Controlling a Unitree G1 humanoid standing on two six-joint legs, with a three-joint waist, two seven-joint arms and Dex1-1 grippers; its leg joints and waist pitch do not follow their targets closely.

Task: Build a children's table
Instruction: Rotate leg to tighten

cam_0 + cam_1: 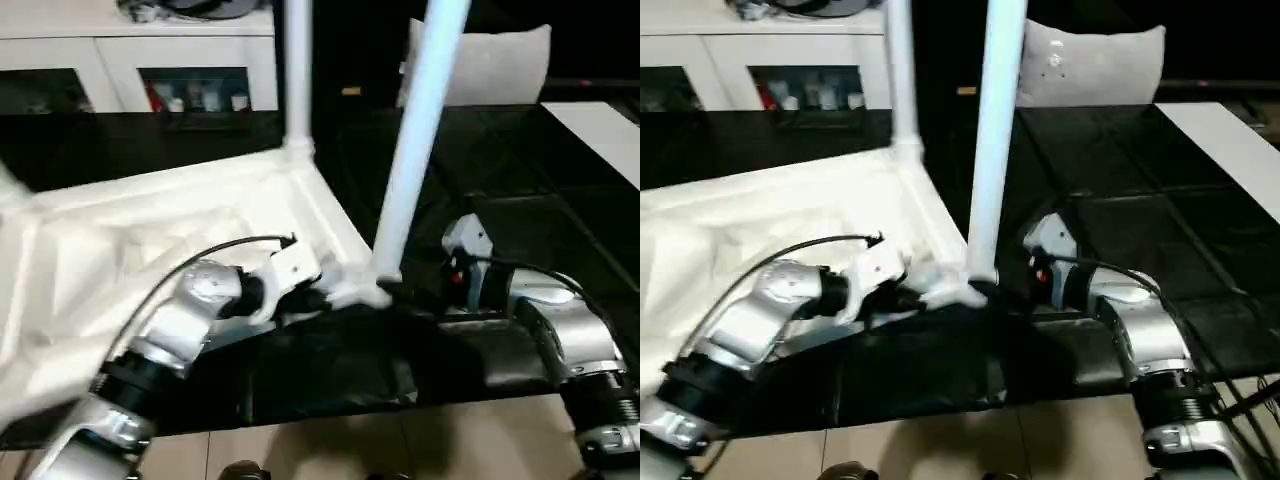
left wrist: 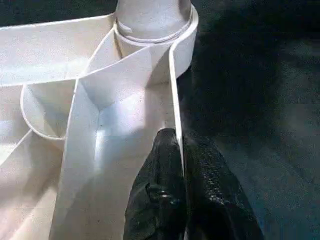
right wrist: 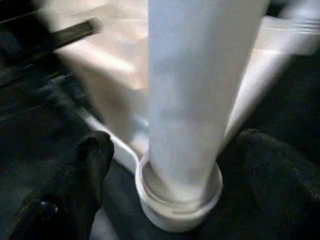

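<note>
Surface: dark glossy table [image 1: 560,230], with a strip of pale flooring beyond the near edge.
Background: white cabinet [image 1: 150,60] with glass doors at far left; grey-white cushion [image 1: 500,60] standing at far right of centre.
Top [image 1: 120,250]: white plastic, lying upside down on the dark table at left, ribs facing up; its right edge runs from far centre to near centre.
Far leg [image 1: 297,70]: upright in the far right corner socket of the top.
Near leg [image 1: 420,130]: seated in the near right corner socket [image 3: 177,200], leaning a little to the right as it rises out of view.
Left gripper [image 2: 177,150]: reaches in from the near left to the top's near edge, just left of the near leg's socket; its black fingers [image 2: 160,185] are pressed together on the thin rim wall, one on each side of it.
Right gripper [image 3: 170,165]: low over the table to the right of the near leg's foot; fingers [image 3: 92,160] spread wide, one on either side of the leg's base, apparently not touching it, though the blur makes this hard to judge.
Cable [image 1: 200,255]: black, arching over the left wrist.
</note>
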